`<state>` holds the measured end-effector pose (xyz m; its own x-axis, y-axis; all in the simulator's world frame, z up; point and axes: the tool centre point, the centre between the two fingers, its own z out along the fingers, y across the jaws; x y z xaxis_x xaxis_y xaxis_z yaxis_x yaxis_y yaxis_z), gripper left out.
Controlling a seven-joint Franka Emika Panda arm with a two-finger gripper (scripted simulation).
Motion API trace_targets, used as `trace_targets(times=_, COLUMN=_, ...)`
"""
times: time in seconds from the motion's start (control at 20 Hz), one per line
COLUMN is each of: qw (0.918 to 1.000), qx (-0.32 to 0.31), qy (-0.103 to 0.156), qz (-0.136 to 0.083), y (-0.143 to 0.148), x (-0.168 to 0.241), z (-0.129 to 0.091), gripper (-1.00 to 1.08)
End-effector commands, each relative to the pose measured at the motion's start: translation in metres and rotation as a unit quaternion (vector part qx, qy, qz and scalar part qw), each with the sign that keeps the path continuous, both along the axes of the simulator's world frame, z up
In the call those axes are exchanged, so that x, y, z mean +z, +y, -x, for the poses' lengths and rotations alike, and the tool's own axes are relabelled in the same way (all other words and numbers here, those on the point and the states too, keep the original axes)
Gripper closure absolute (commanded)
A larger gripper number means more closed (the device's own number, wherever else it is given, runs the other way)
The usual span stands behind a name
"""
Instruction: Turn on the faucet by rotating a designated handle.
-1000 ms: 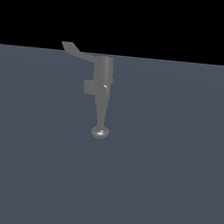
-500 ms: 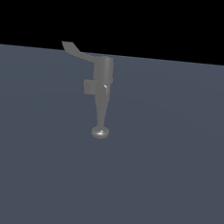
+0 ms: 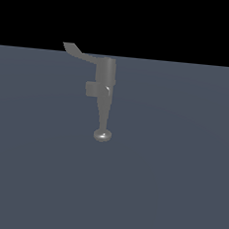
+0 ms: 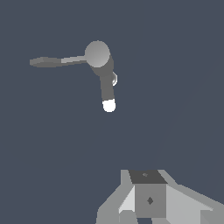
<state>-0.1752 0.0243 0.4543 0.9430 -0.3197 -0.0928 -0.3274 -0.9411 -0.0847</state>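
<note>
The faucet (image 3: 106, 81) is a small grey fixture standing on the dark grey floor, its cylinder tapering to a round disc base (image 3: 102, 134). The handle (image 3: 78, 53), a thin curved lever with a flared tip, sticks out from the cylinder's top toward the exterior view's left. A short blocky stub (image 3: 90, 88) sits lower on the same side. The wrist view looks down on the faucet (image 4: 98, 54), with its handle (image 4: 51, 61) and bright spout end (image 4: 109, 105). My gripper (image 4: 148, 186) shows only partly at that picture's edge, well apart from the faucet and touching nothing. Its jaws' state is unclear.
Flat dark grey floor (image 3: 169, 181) stretches all round the faucet, and a black background lies beyond its far edge. Neither the arm nor the gripper appears in the exterior view.
</note>
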Motion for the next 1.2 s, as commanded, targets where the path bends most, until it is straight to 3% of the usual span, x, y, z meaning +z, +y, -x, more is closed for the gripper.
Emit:
trace_targets(times=0.0, qw=0.9995, qx=-0.03, qy=0.005, qz=-0.005, y=0.004, x=-0.004, z=-0.012, gripper=1.08)
trace_targets(times=0.3, qw=0.9945, qx=-0.102, qy=0.018, qz=-0.011, y=0.013, x=-0.017, z=-0.039, gripper=1.08)
trace_targets(times=0.6, qw=0.984, qx=-0.175, qy=0.032, qz=-0.012, y=0.023, x=-0.031, z=-0.065, gripper=1.08)
trace_targets(times=1.15, qw=0.9498, qx=-0.309, qy=0.052, qz=-0.001, y=0.043, x=-0.062, z=-0.111, gripper=1.08)
